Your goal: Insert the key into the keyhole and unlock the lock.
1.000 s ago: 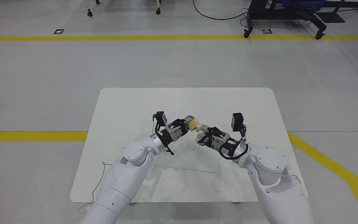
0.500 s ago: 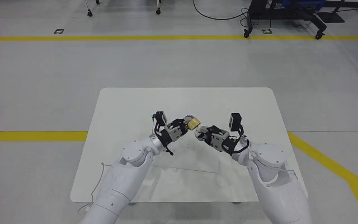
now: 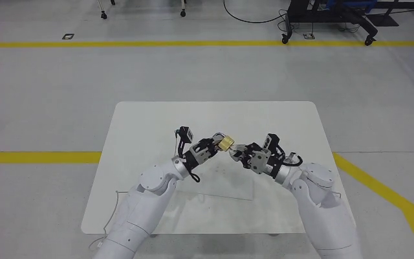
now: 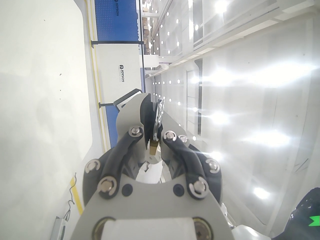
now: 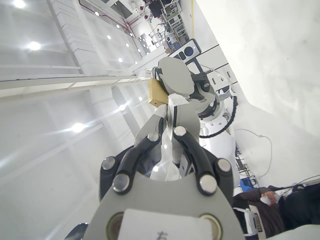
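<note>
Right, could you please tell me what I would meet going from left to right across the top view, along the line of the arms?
Bare table → left end effector → lock held in it → right end effector → bare table again. The key in the right one is too small to place there.

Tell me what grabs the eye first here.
The brass padlock, held above the middle of the white table in the left gripper, stands out first. The right gripper meets it from the opposite side, shut on the key and close up against the padlock's end. Whether the key has entered the keyhole cannot be seen.
</note>
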`<move>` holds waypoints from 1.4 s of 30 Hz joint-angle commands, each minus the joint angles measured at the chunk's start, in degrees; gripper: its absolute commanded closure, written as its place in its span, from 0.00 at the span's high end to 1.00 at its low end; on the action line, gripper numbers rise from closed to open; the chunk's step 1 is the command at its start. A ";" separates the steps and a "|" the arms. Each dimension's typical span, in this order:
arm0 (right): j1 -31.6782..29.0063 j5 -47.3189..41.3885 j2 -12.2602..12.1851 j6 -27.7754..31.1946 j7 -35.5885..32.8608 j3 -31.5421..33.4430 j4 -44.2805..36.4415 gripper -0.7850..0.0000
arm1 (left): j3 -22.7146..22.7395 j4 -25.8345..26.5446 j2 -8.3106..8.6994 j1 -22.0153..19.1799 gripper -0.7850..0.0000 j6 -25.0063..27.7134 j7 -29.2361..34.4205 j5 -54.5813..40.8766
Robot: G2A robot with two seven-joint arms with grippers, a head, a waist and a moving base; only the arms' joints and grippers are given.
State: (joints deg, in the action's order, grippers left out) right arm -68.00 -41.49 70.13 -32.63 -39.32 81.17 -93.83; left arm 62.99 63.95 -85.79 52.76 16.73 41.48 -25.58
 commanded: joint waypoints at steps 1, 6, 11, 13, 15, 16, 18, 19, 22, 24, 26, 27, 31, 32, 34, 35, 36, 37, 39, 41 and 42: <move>0.16 -2.63 -0.05 -0.94 -1.75 0.34 1.02 0.00 | -0.05 0.54 0.11 0.28 0.00 0.99 0.33 1.00; 1.36 -8.25 -0.33 -4.60 -5.87 1.31 4.71 0.00 | 0.13 1.72 0.40 0.90 0.00 2.82 0.78 2.63; 3.02 -12.00 -0.73 -8.80 -10.33 1.37 8.56 0.00 | 0.59 2.92 0.78 1.56 0.00 3.84 0.19 4.96; 3.57 -11.75 -0.97 -9.80 -11.00 1.25 9.38 0.00 | 0.82 3.53 0.94 1.84 0.00 4.07 0.08 5.64; 4.04 -11.25 -1.22 -10.61 -11.08 1.23 10.06 0.00 | 1.13 4.06 1.10 2.17 0.00 4.02 0.07 5.81; 4.20 -10.68 -1.35 -10.74 -10.85 1.19 10.03 0.00 | 1.37 4.22 1.18 2.30 0.00 3.94 0.03 5.77; 4.33 -9.96 -1.60 -10.57 -10.69 1.33 9.88 0.00 | 1.73 4.56 1.32 2.53 0.00 3.77 0.05 5.69; 4.27 -9.54 -1.73 -10.15 -10.59 1.48 9.54 0.09 | 1.91 4.72 1.39 2.65 0.00 3.63 0.04 5.52; 3.68 -8.21 -2.19 -8.12 -11.15 2.32 8.15 1.00 | 2.67 5.04 1.62 3.04 0.00 2.72 0.13 4.77; 3.25 -6.18 -2.63 -6.33 -12.06 3.05 6.74 1.00 | 3.50 5.19 1.90 3.19 0.00 1.43 0.06 4.86; 2.84 -3.18 -3.24 -4.27 -13.25 4.30 5.01 1.00 | 4.43 5.62 2.26 3.42 0.00 -0.59 0.27 5.29; 2.57 -1.98 -3.47 -3.75 -13.43 4.78 4.45 1.00 | 4.91 6.06 2.49 3.65 0.00 -1.47 -0.03 6.35; 2.57 -1.98 -3.47 -3.75 -13.43 4.78 4.45 1.00 | 5.38 8.62 3.45 4.72 0.00 -9.64 1.45 11.54; 2.57 -1.98 -3.47 -3.75 -13.43 4.78 4.45 1.00 | 5.20 9.50 3.66 4.72 0.00 -12.29 2.17 12.96; 2.57 -1.98 -3.47 -3.75 -13.43 4.78 4.45 1.00 | 3.92 9.90 4.09 4.62 0.00 -18.77 3.47 18.03; 2.57 -1.98 -3.47 -3.75 -13.43 4.78 4.45 1.00 | 2.87 10.30 4.30 4.21 0.00 -21.81 2.81 22.51; 2.57 -1.98 -3.47 -3.75 -13.43 4.78 4.45 1.00 | 1.84 10.31 4.41 4.10 0.00 -24.86 2.61 25.50; 2.57 -1.98 -3.47 -3.75 -13.43 4.78 4.45 1.00 | 1.26 10.58 4.46 3.89 0.00 -26.79 2.78 26.77; 2.57 -1.98 -3.47 -3.75 -13.43 4.78 4.45 1.00 | 0.56 10.57 4.57 3.78 0.00 -28.49 3.07 28.33; 2.57 -1.98 -3.47 -3.75 -13.43 4.78 4.45 1.00 | -0.27 9.52 4.68 3.31 0.00 -30.13 3.53 30.20; 2.57 -1.98 -3.47 -3.75 -13.43 4.78 4.45 1.00 | -0.81 9.02 4.68 2.84 0.00 -31.22 3.85 31.12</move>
State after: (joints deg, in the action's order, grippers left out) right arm -65.43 -43.47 66.66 -36.38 -52.75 85.95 -89.37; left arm 62.75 73.62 -81.13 56.03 -13.34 45.05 4.43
